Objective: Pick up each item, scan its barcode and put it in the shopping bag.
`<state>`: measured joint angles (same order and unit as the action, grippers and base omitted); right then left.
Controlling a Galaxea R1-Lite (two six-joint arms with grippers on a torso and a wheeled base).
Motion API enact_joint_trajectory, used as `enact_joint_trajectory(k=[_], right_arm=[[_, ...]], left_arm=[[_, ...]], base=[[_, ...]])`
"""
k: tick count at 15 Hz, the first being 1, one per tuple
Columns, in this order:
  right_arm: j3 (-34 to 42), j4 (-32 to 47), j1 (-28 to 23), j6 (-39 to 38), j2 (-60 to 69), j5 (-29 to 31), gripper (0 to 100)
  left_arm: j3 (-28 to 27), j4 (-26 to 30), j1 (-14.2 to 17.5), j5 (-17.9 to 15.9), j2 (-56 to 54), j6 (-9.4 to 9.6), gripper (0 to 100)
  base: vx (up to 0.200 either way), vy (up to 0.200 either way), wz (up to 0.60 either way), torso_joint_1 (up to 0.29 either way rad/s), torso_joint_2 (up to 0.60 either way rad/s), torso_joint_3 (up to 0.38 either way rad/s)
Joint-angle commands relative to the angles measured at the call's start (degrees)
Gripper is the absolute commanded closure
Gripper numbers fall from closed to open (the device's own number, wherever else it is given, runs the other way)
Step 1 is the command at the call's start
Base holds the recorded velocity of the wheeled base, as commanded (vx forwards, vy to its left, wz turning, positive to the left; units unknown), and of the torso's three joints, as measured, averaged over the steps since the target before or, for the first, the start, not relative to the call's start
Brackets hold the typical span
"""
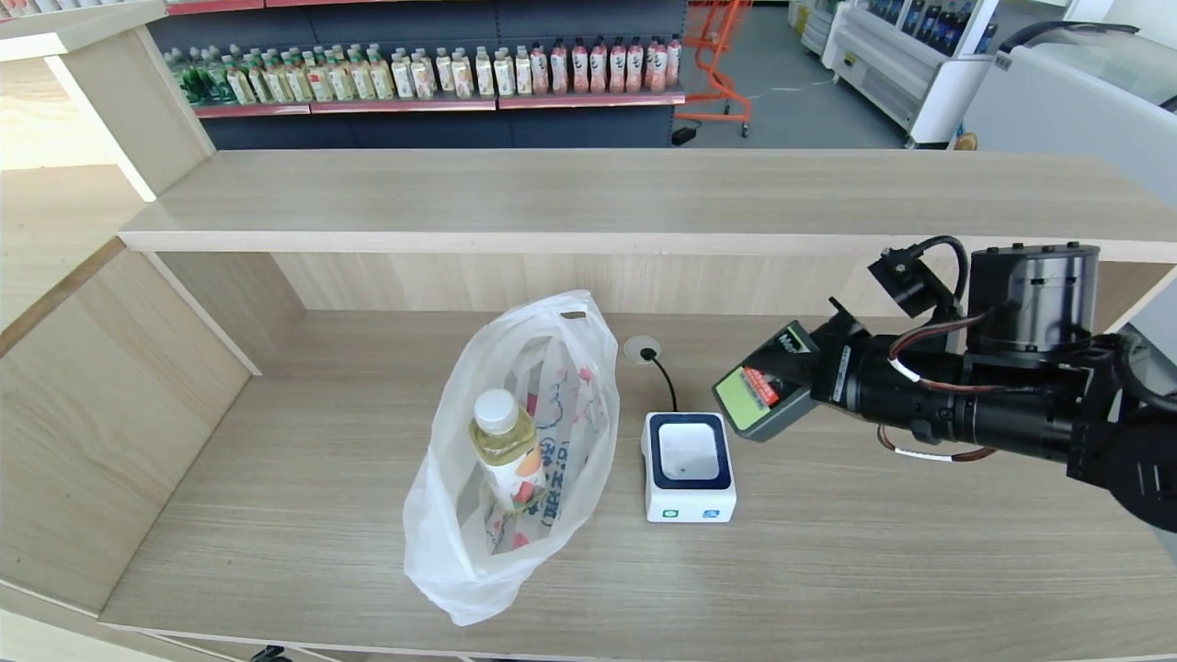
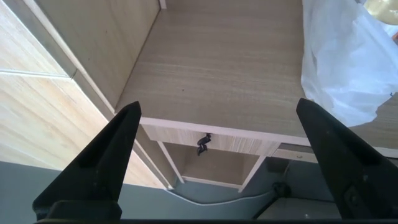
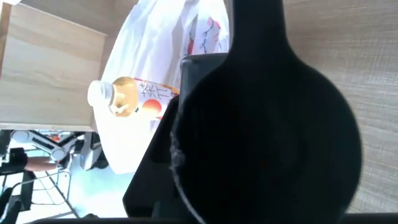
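Wooden checkout counter [image 1: 276, 515], recessed below a raised ledge, with store shelving beyond. Head view: white plastic shopping bag [image 1: 441, 552] lies open on the counter with one bottle [image 1: 506, 450] inside. White scanner [image 1: 690, 464] stands just beside the bag, window up. Small box [image 1: 759, 395], green face and dark sides, is held in the air by the right gripper [image 1: 809, 368]. The fingers are clamped on its rear end. The box hangs near the scanner's right side, not touching it, green face angled upward. Handling, by judgement: a light carton, stiff but crushable under a hard squeeze, its printed skin rather slippery. It is best gripped across the flat sides at one end, leaving the barcode face free. Left wrist view: left gripper [image 2: 217, 109], fingers spread wide with nothing between them, hangs off the counter's near edge, well apart from the bag. Right wrist view: bag and bottle lie beyond a close dark mass. It hides the fingers, so contact on the box cannot be read there.
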<state>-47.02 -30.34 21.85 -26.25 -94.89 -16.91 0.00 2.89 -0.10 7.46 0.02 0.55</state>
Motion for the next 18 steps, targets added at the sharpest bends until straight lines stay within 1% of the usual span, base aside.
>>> enact_joint_trajectory(k=[1,2,3,5,11,14,18], right_arm=[[2.3,0.2,0.5,1.3,-0.5,-0.1,100],[2.4,0.2,0.5,1.4,-0.5,-0.1,100],[3.5,0.1,1.1,4.9,-2.5,-0.1,100],[3.2,0.0,1.3,6.7,-4.6,-0.1,100],[2.1,-1.3,2.9,7.5,-10.5,-0.5,100],[1.4,-4.3,3.5,7.5,-13.0,-0.5,100],[-2.0,-5.4,4.8,7.6,-15.4,-0.5,100]], left_arm=[[0.0,0.0,0.0,0.0,0.0,-0.02,0],[0.0,0.0,0.0,0.0,0.0,-0.02,0],[0.0,0.0,0.0,0.0,0.0,-0.02,0],[0.0,0.0,0.0,0.0,0.0,-0.02,0],[0.0,0.0,0.0,0.0,0.0,-0.02,0],[0.0,0.0,0.0,0.0,0.0,-0.02,0],[0.0,0.0,0.0,0.0,0.0,-0.02,0]], base=[[0.0,0.0,0.0,0.0,0.0,0.0],[0.0,0.0,0.0,0.0,0.0,0.0],[0.0,0.0,0.0,0.0,0.0,0.0],[0.0,0.0,0.0,0.0,0.0,0.0],[0.0,0.0,0.0,0.0,0.0,0.0],[0.0,0.0,0.0,0.0,0.0,0.0],[0.0,0.0,0.0,0.0,0.0,0.0]])
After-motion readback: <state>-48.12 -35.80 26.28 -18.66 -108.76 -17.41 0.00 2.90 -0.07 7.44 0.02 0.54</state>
